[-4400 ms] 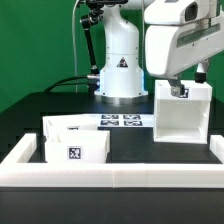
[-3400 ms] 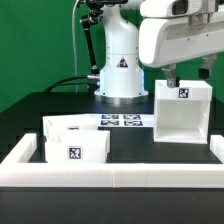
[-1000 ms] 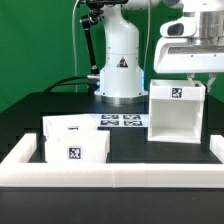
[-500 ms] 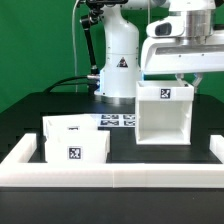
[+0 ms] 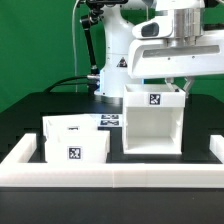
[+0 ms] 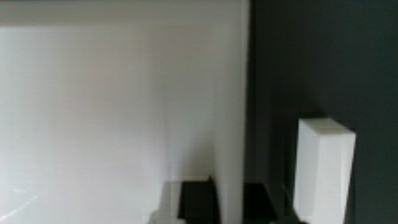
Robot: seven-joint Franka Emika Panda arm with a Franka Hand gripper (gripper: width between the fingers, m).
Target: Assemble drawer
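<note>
The tall white box-like case, open towards the camera, with a tag on its upper front edge, stands right of centre on the black table. My gripper comes down onto the case's top edge on the exterior view's right and is shut on that wall. In the wrist view the white wall runs between my two dark fingers, with the gripper closed around it. Two small low white trays with tags sit together at the exterior view's left, apart from the case.
The long low white border rail runs along the front and up both sides; a piece of it shows in the wrist view. The marker board lies between trays and case. The arm's white base stands behind.
The gripper has taken hold of the case's wall and moved the case from the exterior view's right towards the centre and nearer the front rail. The trays have not moved.
</note>
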